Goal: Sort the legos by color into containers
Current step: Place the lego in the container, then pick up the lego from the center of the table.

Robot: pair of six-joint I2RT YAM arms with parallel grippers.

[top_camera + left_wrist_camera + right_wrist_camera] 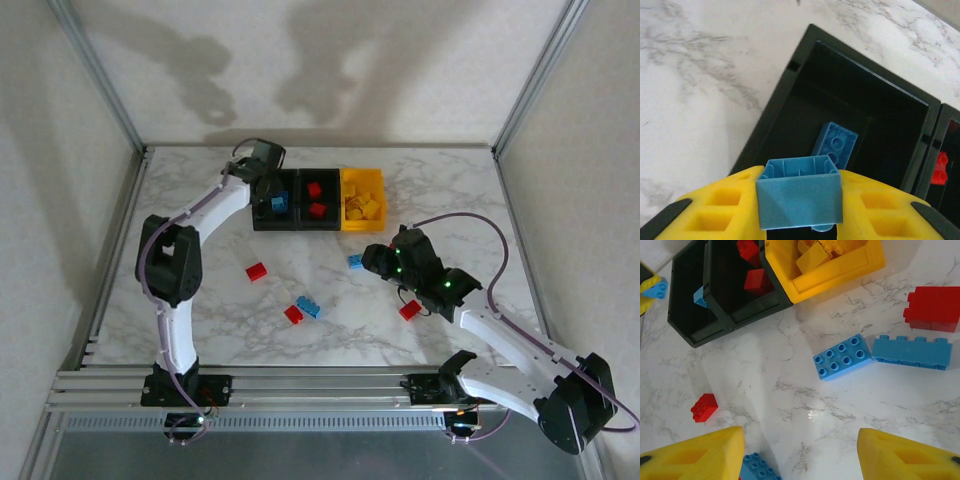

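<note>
My left gripper (800, 202) is shut on a light blue brick (800, 192), held over the left black bin (775, 115). One blue brick (836, 145) lies inside that bin. In the top view the left gripper (262, 165) hangs at the bin row's left end. The middle black bin (300, 222) holds red bricks (314, 189), and the yellow bin (362, 176) holds yellow ones. My right gripper (800, 450) is open above bare table, with nothing between its fingers. A blue studded brick (842, 356) lies just ahead of it.
Loose on the table are a blue brick on its side (912, 351), a red brick (932, 307), a small red one (704, 407) and a blue one (759, 467) by the right gripper's left finger. A red brick (410, 310) sits beside the right arm.
</note>
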